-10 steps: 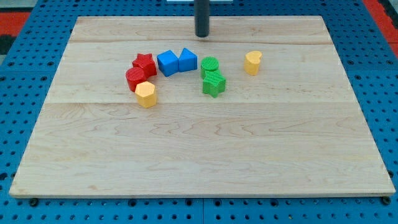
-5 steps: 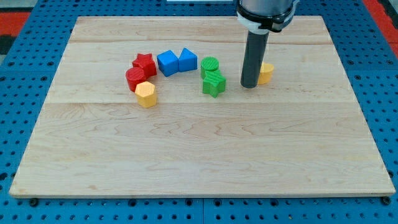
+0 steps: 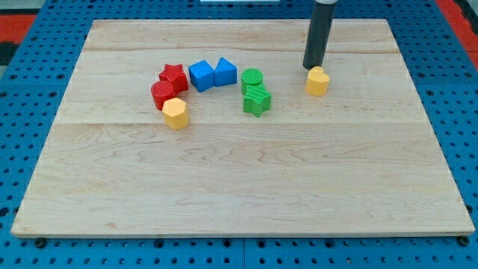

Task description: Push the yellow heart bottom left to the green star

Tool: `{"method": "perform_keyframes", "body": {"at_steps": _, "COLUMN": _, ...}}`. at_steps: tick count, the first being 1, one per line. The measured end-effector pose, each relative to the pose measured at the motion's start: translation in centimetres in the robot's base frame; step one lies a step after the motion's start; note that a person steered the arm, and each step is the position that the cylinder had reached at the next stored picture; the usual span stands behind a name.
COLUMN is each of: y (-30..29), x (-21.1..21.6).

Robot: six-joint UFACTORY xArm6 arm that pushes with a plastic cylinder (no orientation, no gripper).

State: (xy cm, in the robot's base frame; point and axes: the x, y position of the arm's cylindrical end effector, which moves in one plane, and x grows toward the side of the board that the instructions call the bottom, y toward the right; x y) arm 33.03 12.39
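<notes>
The yellow heart (image 3: 317,81) lies right of the board's centre, towards the view's top. My tip (image 3: 311,66) stands just above it and slightly left, close to or touching its upper edge. The green star (image 3: 257,100) lies to the heart's left and a little lower, with a green cylinder (image 3: 252,78) touching it from above.
Two blue blocks (image 3: 212,74) lie left of the green cylinder. A red star (image 3: 174,75), a red cylinder (image 3: 162,94) and a yellow hexagon (image 3: 175,113) cluster further left. The wooden board (image 3: 239,179) rests on a blue pegboard.
My tip went from the board's top down to the heart's left, then up above it. The heart has shifted a little right and down from its first spot.
</notes>
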Motion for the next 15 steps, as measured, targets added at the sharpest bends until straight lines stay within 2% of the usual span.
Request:
{"method": "perform_keyframes", "body": {"at_steps": 2, "y": 0.1, "x": 9.1}}
{"method": "perform_keyframes", "body": {"at_steps": 3, "y": 0.4, "x": 11.1}}
{"method": "perform_keyframes", "body": {"at_steps": 4, "y": 1.7, "x": 9.8}}
{"method": "perform_keyframes", "body": {"at_steps": 5, "y": 5.3, "x": 10.2}}
{"method": "perform_keyframes", "body": {"at_steps": 6, "y": 7.1, "x": 13.7}}
{"method": "perform_keyframes", "body": {"at_steps": 7, "y": 6.0, "x": 15.6}}
{"method": "perform_keyframes", "body": {"at_steps": 9, "y": -4.4, "x": 12.8}}
{"method": "perform_keyframes", "body": {"at_steps": 10, "y": -7.7, "x": 12.8}}
{"method": "perform_keyframes", "body": {"at_steps": 12, "y": -8.1, "x": 17.2}}
{"method": "perform_keyframes", "body": {"at_steps": 13, "y": -10.8, "x": 17.5}}
{"method": "perform_keyframes", "body": {"at_steps": 14, "y": -13.3, "x": 15.8}}
{"method": "perform_keyframes", "body": {"at_steps": 15, "y": -13.8, "x": 15.4}}
